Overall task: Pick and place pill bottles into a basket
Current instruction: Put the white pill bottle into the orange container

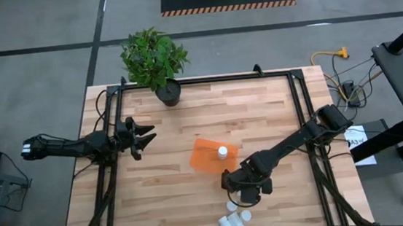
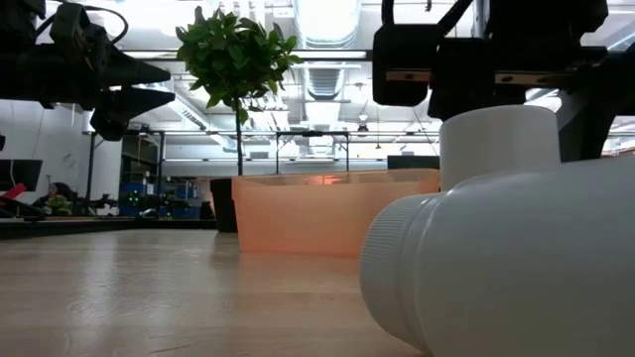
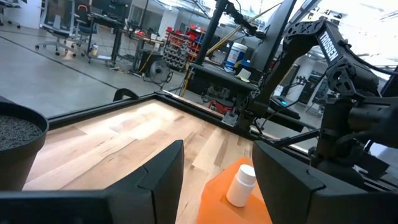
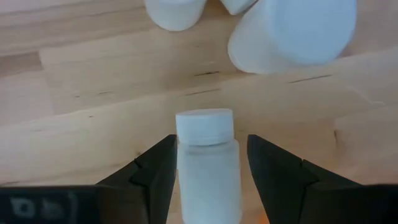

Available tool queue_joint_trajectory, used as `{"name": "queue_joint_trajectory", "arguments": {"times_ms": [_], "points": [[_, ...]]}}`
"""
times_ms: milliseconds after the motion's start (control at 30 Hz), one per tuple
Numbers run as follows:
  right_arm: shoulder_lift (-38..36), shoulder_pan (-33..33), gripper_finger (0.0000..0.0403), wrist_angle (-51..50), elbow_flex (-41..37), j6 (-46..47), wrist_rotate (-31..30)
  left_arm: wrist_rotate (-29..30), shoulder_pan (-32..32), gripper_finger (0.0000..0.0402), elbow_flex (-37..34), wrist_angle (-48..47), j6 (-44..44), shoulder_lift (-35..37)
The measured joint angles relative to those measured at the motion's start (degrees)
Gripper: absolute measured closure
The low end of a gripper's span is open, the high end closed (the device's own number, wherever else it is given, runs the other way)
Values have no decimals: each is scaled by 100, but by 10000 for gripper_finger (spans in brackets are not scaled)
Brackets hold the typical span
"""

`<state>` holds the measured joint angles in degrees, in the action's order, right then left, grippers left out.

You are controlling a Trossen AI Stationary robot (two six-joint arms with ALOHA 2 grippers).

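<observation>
My right gripper [image 1: 242, 190] is between the orange basket [image 1: 207, 156] and a cluster of white pill bottles [image 1: 234, 221] at the near edge. It is part open around one white bottle [image 4: 207, 168]. One bottle [image 1: 222, 153] stands in the basket and also shows in the left wrist view [image 3: 240, 185]. In the low view one bottle of the cluster lies on its side [image 2: 506, 258] and another stands behind it [image 2: 501, 144]. My left gripper [image 1: 145, 138] is open and empty, above the table's left part. My right gripper has the bottle's body [image 4: 186, 168] between its two fingers, one on each side. The fingers slant down from above and lie along the bottle. The capped end [image 4: 204, 126] sticks out past the fingertips. Whether the bottle is clear of the table cannot be told.
A black pot [image 1: 168, 94] with a green plant stands at the far edge, behind the basket. Black frame rails [image 1: 300, 112] run along the table's left and right sides. Bare wood lies between my left gripper and the basket.
</observation>
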<state>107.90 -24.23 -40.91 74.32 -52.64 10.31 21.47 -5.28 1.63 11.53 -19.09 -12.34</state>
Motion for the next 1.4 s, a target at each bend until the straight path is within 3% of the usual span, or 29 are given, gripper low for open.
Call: {"name": "queue_joint_trajectory", "arguments": {"times_ms": [400,700,933,1133,1400], "points": [[5,-20,218,297,-2,-87,73,0,2,228,0,-1,0,0],[547,-66,218,256,8,-134,170,0,1,228,0,2,0,0],[873,-58,231,209,184,440,239,0,2,228,0,5,0,9],[892,-63,252,215,315,374,240,0,1,228,0,-2,0,1],[886,-63,253,257,421,787,216,0,0,228,0,-2,0,0]]}}
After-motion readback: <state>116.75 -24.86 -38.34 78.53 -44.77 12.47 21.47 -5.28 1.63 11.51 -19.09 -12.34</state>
